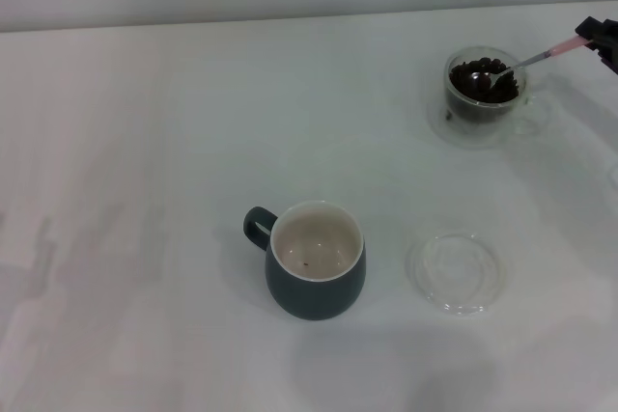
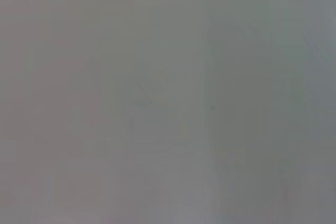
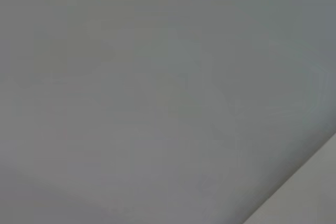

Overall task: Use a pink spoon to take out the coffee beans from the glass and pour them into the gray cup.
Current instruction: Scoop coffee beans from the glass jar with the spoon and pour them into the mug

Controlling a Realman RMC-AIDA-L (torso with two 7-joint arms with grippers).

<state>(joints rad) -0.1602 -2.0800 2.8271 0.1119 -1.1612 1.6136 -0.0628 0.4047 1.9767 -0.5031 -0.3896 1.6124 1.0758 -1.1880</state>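
A white table (image 1: 145, 142) fills the head view. Near its centre stands the gray cup (image 1: 316, 275), cream inside, with a flat clear dish (image 1: 455, 271) just beside it. Far right sits the glass (image 1: 482, 96) of coffee beans (image 1: 471, 87) — the pink spoon (image 1: 521, 63) has its bowl resting in them. The right gripper (image 1: 599, 41) at the edge is clamped on the handle.

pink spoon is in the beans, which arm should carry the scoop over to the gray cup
The right. Its end effector already grips the pink spoon by the handle, bowl down in the coffee beans inside the glass. The left arm is out of sight. The gray cup stands nearer the middle.
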